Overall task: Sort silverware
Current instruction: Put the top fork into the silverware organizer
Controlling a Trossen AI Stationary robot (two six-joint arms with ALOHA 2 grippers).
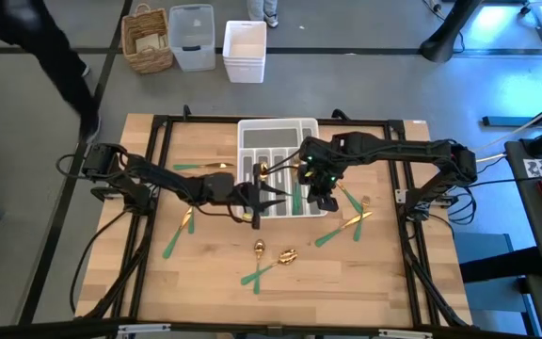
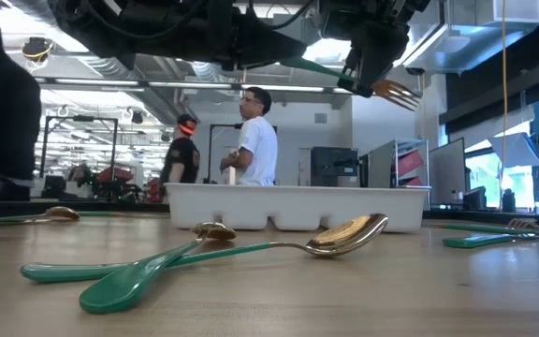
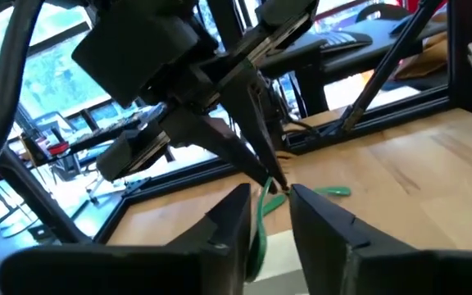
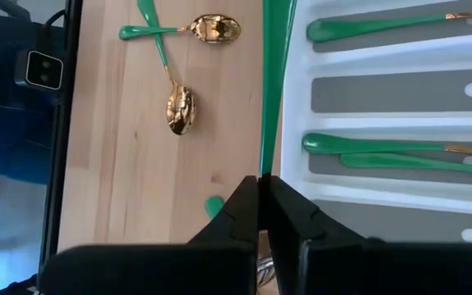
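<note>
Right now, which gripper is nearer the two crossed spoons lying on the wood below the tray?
Left. The left gripper hangs over the tray's lower part, nearer the crossed spoons. The right gripper holds a green-handled utensil over the tray's right side, farther off.

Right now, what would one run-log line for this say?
right claw: shut on green-handled utensil, at tray edge | left claw: partly open and closing, over tray | loose spoons: unsorted
</note>
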